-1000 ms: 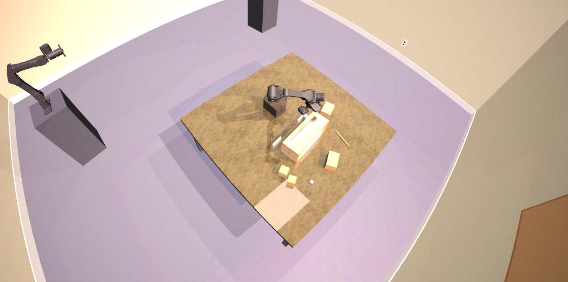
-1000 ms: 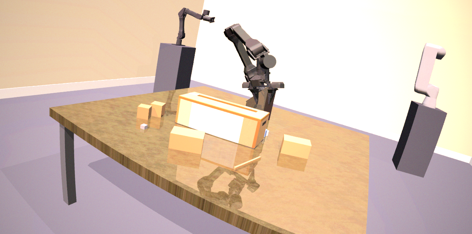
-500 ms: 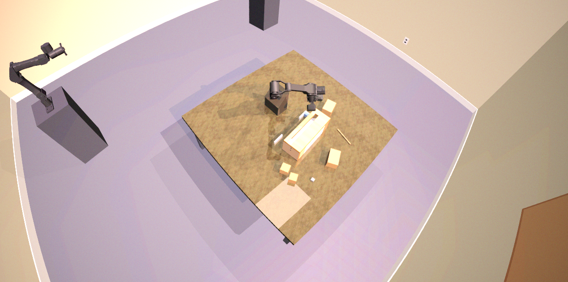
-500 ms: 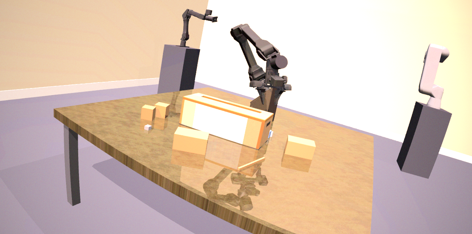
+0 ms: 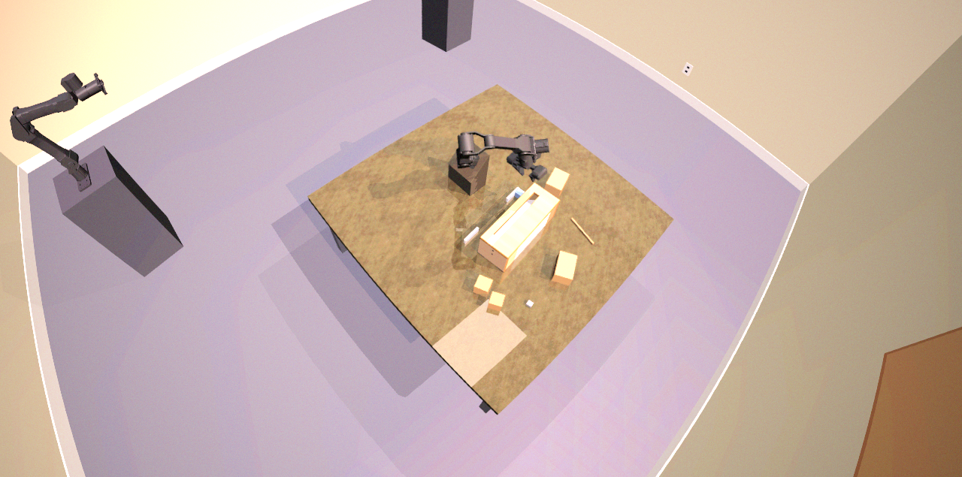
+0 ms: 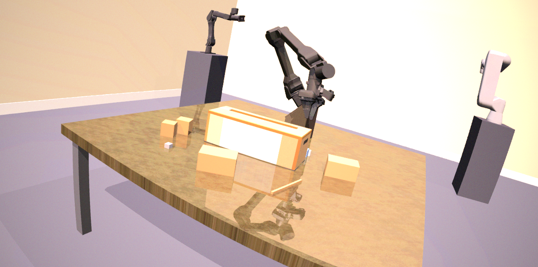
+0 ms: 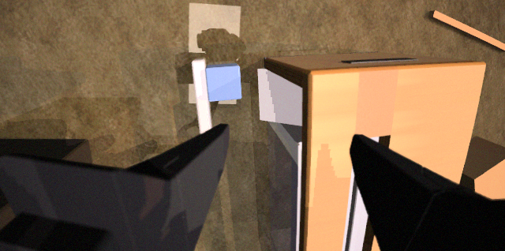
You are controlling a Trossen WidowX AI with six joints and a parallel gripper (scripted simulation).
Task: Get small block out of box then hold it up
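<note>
The blue block (image 5: pixel 518 193) (image 6: pixel 307 152) (image 7: pixel 223 82) is outside the box, low by the table, beside a white strip (image 7: pixel 202 97) in front of the box's clear side. In the wrist view there is a gap between it and the box (image 5: pixel 523 225) (image 6: pixel 291 154) (image 7: pixel 335 101), which stands upright with a long slot in its top. My gripper (image 6: pixel 310 117) (image 7: pixel 289 137) points down, partly open and empty, above the level of the box near one end. In the wrist view the block shows ahead of the left finger, not between the fingers.
A tan block (image 5: pixel 558 180) (image 6: pixel 341 167) stands near the box's end. Another tan block (image 5: pixel 564 267) (image 6: pixel 217 159) and a thin stick (image 5: pixel 582 230) (image 6: pixel 286 186) (image 7: pixel 469 30) lie behind the box. Two smaller tan blocks, a small white cube (image 5: pixel 529 303) (image 6: pixel 168 145) and a pale mat (image 5: pixel 477 346) are beyond its other end.
</note>
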